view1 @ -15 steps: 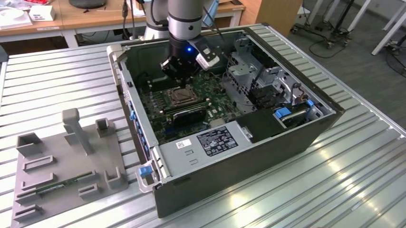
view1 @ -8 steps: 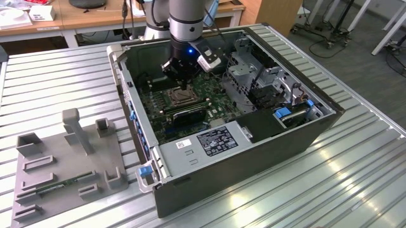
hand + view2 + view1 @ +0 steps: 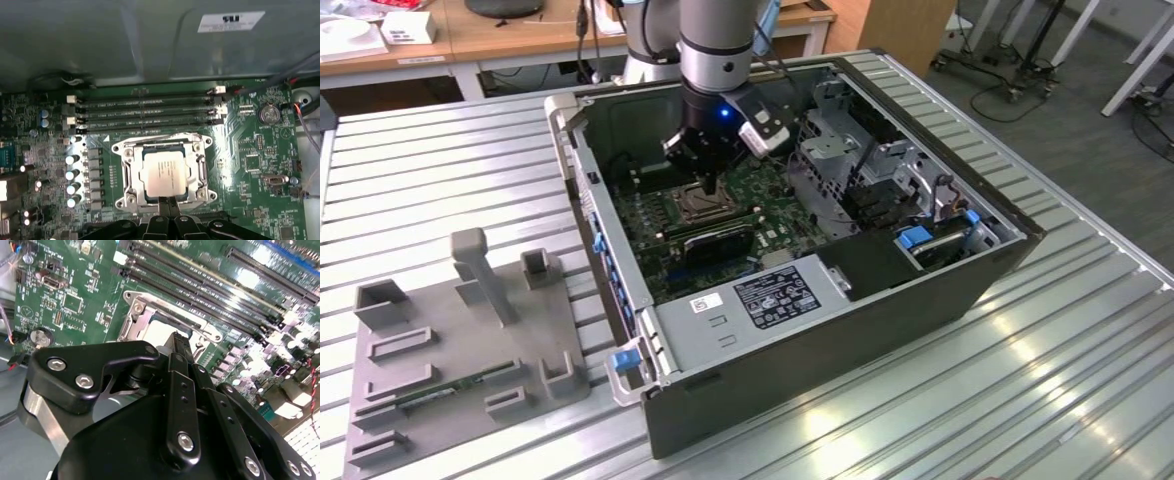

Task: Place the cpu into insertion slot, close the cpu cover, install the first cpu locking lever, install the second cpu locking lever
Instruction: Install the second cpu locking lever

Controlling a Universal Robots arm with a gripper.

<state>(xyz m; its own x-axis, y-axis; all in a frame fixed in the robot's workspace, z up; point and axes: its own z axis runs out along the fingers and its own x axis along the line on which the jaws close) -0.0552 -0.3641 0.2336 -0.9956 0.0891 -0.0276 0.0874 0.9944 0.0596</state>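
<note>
The cpu (image 3: 162,172), a pale square chip, lies flat in the insertion slot (image 3: 204,144) on the green motherboard. The silvery cpu cover (image 3: 131,170) lies down around it as a frame, with the chip showing through its cut-out. A thin metal locking lever (image 3: 160,134) runs along the socket side nearest the memory slots. My gripper (image 3: 167,202) is shut with nothing between its narrow fingertips, at a socket edge beside memory slots. In the second wrist view the gripper (image 3: 178,340) stands just over the cpu (image 3: 156,332) and cover (image 3: 131,320). In the exterior view the gripper (image 3: 708,188) hangs over the socket (image 3: 694,209) inside the open case.
Long black memory slots (image 3: 150,112) lie beside the socket, with a row of capacitors (image 3: 72,172) on another side. The case walls (image 3: 761,350) and a metal drive cage (image 3: 854,150) enclose the board. A grey fixture tray (image 3: 460,340) sits at the exterior view's left.
</note>
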